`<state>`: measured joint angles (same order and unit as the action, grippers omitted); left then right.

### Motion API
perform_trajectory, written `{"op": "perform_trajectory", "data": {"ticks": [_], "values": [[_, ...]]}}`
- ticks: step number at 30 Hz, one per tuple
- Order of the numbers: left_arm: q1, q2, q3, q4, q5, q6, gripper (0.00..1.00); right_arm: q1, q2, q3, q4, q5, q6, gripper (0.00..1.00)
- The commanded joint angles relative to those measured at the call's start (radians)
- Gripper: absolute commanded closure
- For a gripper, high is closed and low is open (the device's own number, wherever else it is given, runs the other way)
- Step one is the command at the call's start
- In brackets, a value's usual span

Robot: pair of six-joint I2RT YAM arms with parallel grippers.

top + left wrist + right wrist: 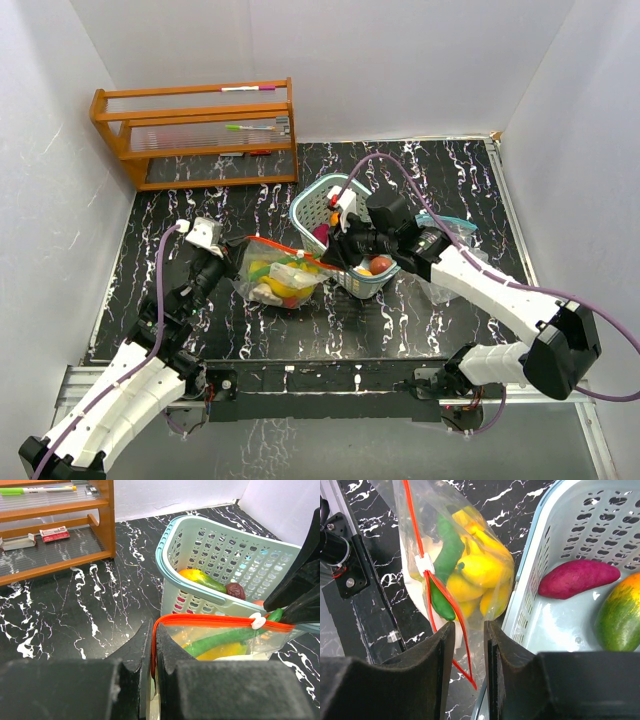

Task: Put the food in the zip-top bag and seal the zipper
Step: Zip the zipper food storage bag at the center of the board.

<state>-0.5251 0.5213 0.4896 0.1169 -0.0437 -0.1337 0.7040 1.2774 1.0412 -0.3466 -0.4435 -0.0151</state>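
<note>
Bananas (470, 575) and the green pepper (449, 550) already sit inside the bag (487, 535), just ahead of the right gripper (469, 630). Its jaws stand narrow around the bag's red zipper (413, 515) end; whether they pinch it I cannot tell. The left gripper (153, 635) is clamped on the opposite corner. The white slider (424, 564) sits partway along, and the track looks split on the right gripper's side, so sealing seems unfinished. A mango (620, 612) and a purple piece (575, 577) lie in the basket (560, 525) beside the right gripper, apparently left to pack.
</note>
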Motion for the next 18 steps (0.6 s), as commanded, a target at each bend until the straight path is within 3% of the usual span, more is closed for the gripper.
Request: {"op": "perform_trajectory", "data": {"ticks": [1, 7, 10, 18], "values": [[0.004, -0.018, 0.002, 0.029, -0.007, 0.006, 1.00, -0.005, -0.005, -0.017, 0.077, -0.007, 0.019, 0.69], [0.005, -0.017, -0.002, 0.032, -0.008, 0.007, 1.00, -0.005, -0.044, 0.010, 0.068, -0.003, 0.017, 0.69], [0.004, -0.017, -0.001, 0.032, -0.008, 0.008, 1.00, -0.005, -0.062, 0.075, 0.030, -0.011, 0.002, 0.61], [0.004, -0.020, 0.006, 0.032, -0.006, 0.002, 1.00, -0.005, 0.036, 0.208, 0.001, -0.211, -0.109, 0.55]]}}
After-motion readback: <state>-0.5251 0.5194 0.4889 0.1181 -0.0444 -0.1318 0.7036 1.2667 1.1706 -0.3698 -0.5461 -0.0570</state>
